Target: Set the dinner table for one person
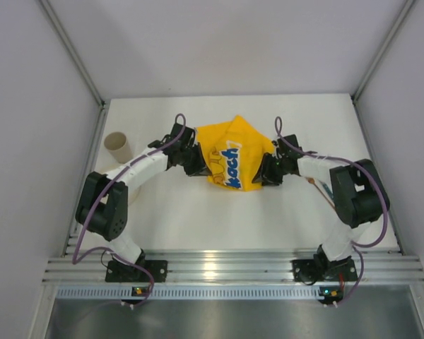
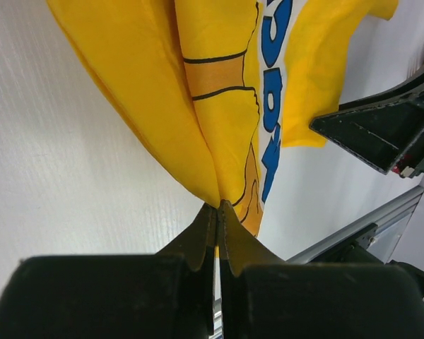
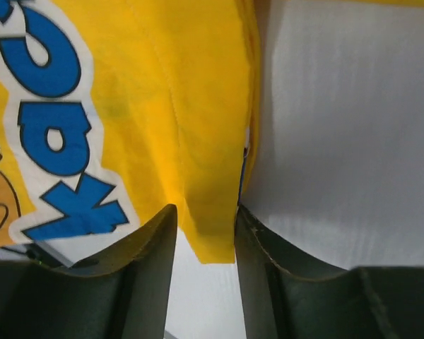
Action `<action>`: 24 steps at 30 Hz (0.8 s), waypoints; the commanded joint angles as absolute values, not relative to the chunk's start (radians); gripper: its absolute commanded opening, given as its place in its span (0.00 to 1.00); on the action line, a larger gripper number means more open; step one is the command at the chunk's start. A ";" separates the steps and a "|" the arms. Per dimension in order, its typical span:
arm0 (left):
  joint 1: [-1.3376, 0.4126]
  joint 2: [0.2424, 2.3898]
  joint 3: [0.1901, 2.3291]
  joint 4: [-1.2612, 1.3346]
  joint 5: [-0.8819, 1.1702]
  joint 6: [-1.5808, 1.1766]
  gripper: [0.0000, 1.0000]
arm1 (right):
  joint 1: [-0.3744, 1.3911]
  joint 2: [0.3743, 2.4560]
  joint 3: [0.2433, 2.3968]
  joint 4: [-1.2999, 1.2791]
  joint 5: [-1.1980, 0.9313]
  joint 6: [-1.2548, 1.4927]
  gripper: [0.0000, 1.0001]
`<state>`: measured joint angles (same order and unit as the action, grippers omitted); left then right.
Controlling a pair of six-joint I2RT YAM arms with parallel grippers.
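Pinching the left corner of the yellow printed cloth mat (image 1: 230,152) with the left gripper (image 2: 217,209) pressed shut; straddling its right corner, jaws apart and unclamped, with the right gripper (image 3: 205,213); spanning left-right mid-frame over the white matte dinner table (image 1: 198,227).

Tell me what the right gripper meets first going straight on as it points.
The cloth: its edge hangs between the fingers of the right gripper. Past it, probably the table; depth is unclear.

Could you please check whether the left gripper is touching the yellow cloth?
Touching. The left wrist view shows the left gripper pinched shut on a bunched fold of the yellow cloth, with no gap between them.
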<state>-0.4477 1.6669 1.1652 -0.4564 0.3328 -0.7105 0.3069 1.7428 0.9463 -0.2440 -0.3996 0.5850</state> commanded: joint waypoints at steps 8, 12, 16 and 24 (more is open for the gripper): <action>-0.453 1.677 1.268 -0.527 0.293 -0.645 0.00 | 0.319 1.717 1.000 -0.405 -0.330 0.532 0.00; -0.424 1.704 1.428 -0.681 0.187 -0.568 0.00 | 0.220 1.709 1.371 -0.584 -0.362 0.503 0.00; -0.293 1.712 1.576 -0.715 0.189 -0.526 0.00 | 0.065 1.849 1.846 -0.832 -0.384 0.489 0.00; -0.169 1.548 1.488 -0.861 0.078 -0.430 0.00 | -0.135 1.700 1.621 -0.934 -0.354 0.494 0.00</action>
